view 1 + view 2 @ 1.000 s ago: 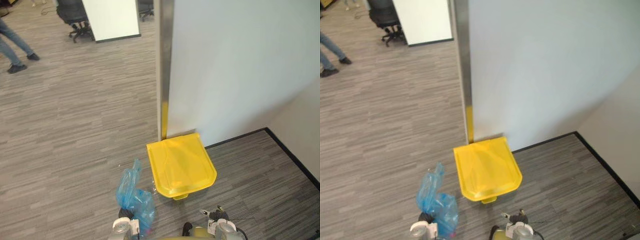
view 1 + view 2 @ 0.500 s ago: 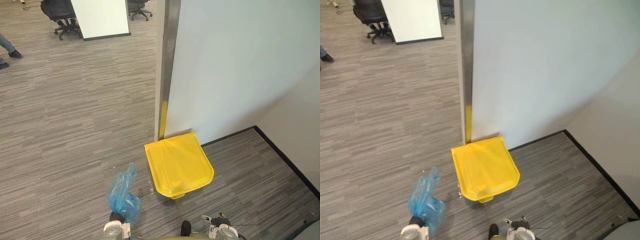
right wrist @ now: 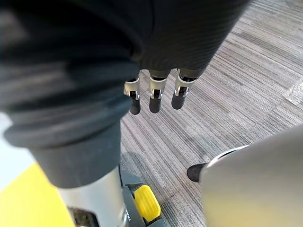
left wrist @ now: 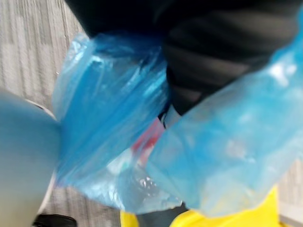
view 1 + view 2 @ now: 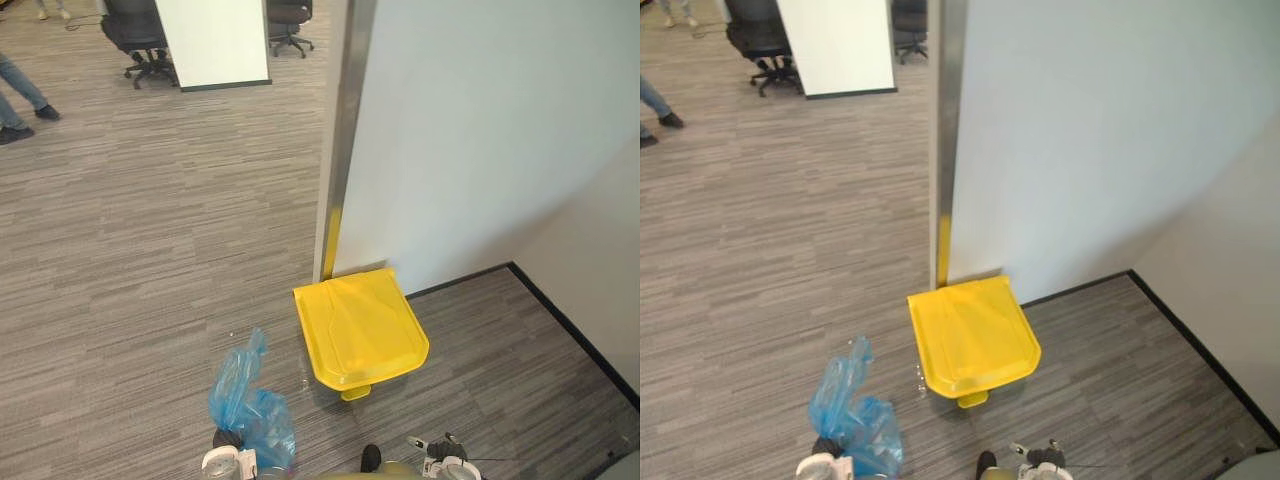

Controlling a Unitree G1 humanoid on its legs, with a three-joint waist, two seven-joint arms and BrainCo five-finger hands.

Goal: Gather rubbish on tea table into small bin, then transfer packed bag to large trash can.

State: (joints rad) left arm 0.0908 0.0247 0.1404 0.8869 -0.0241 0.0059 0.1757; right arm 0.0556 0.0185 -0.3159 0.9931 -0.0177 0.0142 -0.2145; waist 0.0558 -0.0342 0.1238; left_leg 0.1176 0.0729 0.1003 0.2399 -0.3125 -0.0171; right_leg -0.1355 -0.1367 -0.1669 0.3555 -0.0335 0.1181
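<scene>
Trash can, shut, stands on the floor at the wall's foot, ahead and right of the blue bag (at the left hand; I cannot tell its fingers' state); the right hand, fingers relaxed, hangs nearer the can.

An office: swivel chairs, grey carpet, white partition board.

Seemingly shut yellow trash can against wall; open floor leftward.

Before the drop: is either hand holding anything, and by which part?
Left hand carries the blue bag; the hold point is hidden. Right hand holds nothing.
</scene>
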